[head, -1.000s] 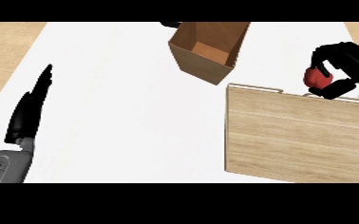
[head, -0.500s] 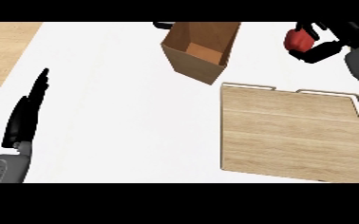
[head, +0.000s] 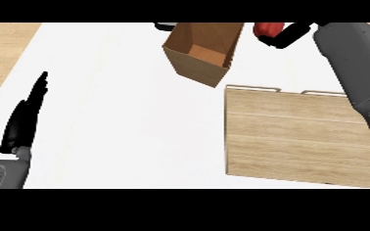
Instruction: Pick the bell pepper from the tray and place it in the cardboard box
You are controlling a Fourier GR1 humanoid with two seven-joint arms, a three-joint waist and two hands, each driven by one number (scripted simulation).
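Head view, looking steeply down on the counter. I see the right hand at the counter's far edge, its dark fingers curled round the bell pepper, of which only a red patch shows against the upper limit of the view. The pepper is therefore off the tray and carried in the air, not resting on anything I can make out.

The relation that governs the coming move, as I judge it: the cardboard box lies to the left of the held pepper, just beside it, with the box's near right wall standing between the two. The box is tilted in the view, its open mouth facing up and toward the far edge, its long axis running from the far edge down toward the tray's far left corner. I expect a short leftward carry over that wall to bring the pepper above the opening; clipping the rim is the risk.

The right hand is much the nearer to the box. The left hand rests open, fingers straight, at the counter's near left edge, well apart from box and tray.

Count: one bell pepper, one cardboard box, one wooden tray with two small handles on its far side, two hands. A dark object at the far edge behind the box is too cut off for me to identify.
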